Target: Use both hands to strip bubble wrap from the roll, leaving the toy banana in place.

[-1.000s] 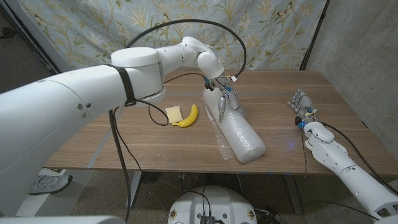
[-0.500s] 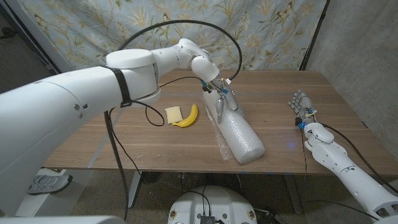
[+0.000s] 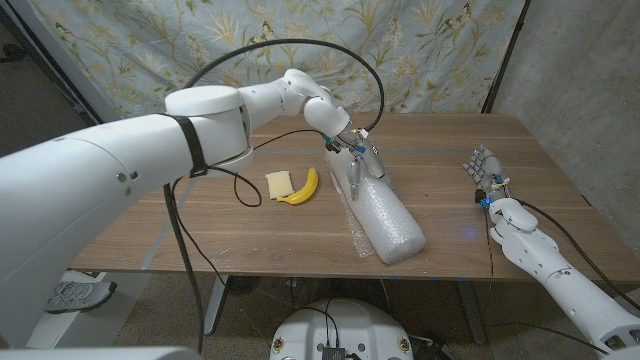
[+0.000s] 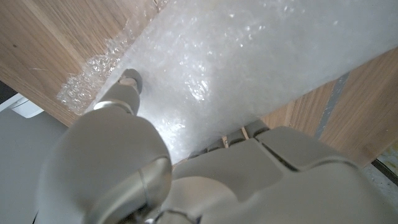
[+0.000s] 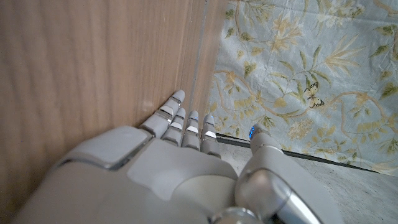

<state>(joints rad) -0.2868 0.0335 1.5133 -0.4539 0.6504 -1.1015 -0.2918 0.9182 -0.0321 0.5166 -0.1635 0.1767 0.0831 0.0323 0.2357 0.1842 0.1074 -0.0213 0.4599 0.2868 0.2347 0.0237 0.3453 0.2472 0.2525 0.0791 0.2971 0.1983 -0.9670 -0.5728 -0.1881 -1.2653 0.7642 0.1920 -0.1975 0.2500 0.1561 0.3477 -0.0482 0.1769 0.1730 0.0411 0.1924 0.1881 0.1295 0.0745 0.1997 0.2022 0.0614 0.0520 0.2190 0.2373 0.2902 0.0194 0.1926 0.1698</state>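
A fat roll of bubble wrap lies slanted on the wooden table, with a loose flap spread beside it. My left hand comes down on the roll's far end and grips the wrap. In the left wrist view its thumb and curled fingers press into the wrap. The yellow toy banana lies left of the roll, apart from it. My right hand stands at the table's right side, fingers apart and holding nothing; the right wrist view shows it alongside the tabletop.
A pale yellow flat piece lies against the banana's left side. A black cable arcs over the left arm. A patterned curtain hangs behind the table. The table's right edge is near my right hand.
My left arm has swung slightly to the left while its hand stays on the roll's far end. The roll, banana and right hand have hardly moved.
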